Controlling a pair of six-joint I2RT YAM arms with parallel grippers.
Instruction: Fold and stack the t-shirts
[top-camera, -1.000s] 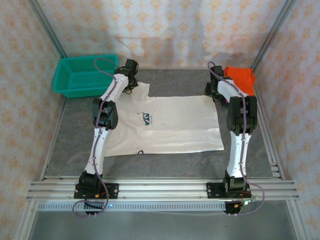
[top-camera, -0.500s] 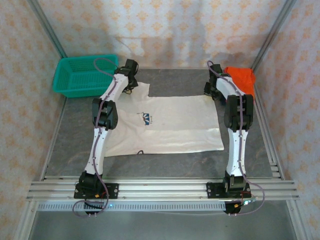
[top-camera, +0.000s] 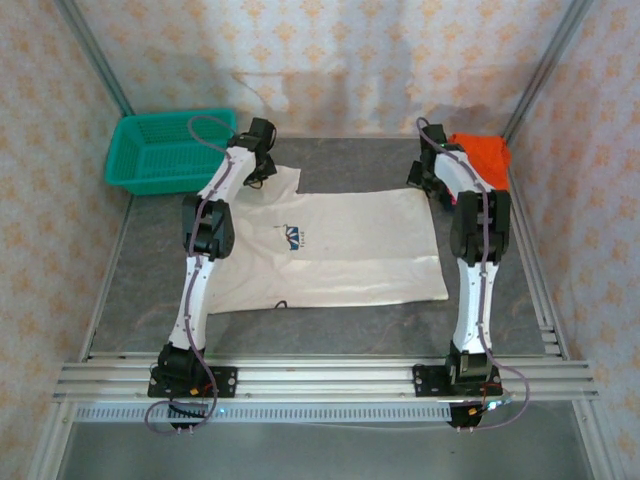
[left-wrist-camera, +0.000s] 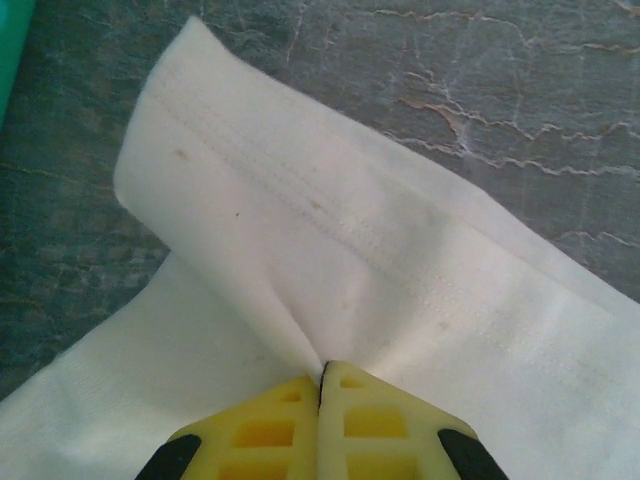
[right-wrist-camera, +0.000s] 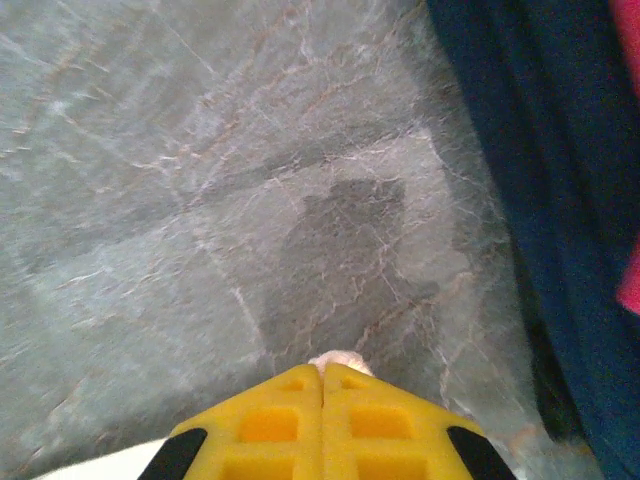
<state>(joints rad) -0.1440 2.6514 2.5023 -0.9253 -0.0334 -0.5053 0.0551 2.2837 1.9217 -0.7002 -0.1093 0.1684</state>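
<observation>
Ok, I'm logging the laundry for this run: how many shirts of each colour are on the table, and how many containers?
white cloth t-shirt with blue chest logo: 1
folded orange shirt: 1
folded dark-blue shirt: 1
pink shirt, just a sliver showing: 1
teal plastic mesh basket: 1
Total: 5 (4 shirts, 1 basket)

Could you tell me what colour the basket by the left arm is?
The basket is teal green, clearest in the top view.

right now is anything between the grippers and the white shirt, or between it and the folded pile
Nothing visible. The left gripper and right gripper are shut on the far edge of the white t-shirt; bare table lies between its right corner and the folded stack.
</observation>
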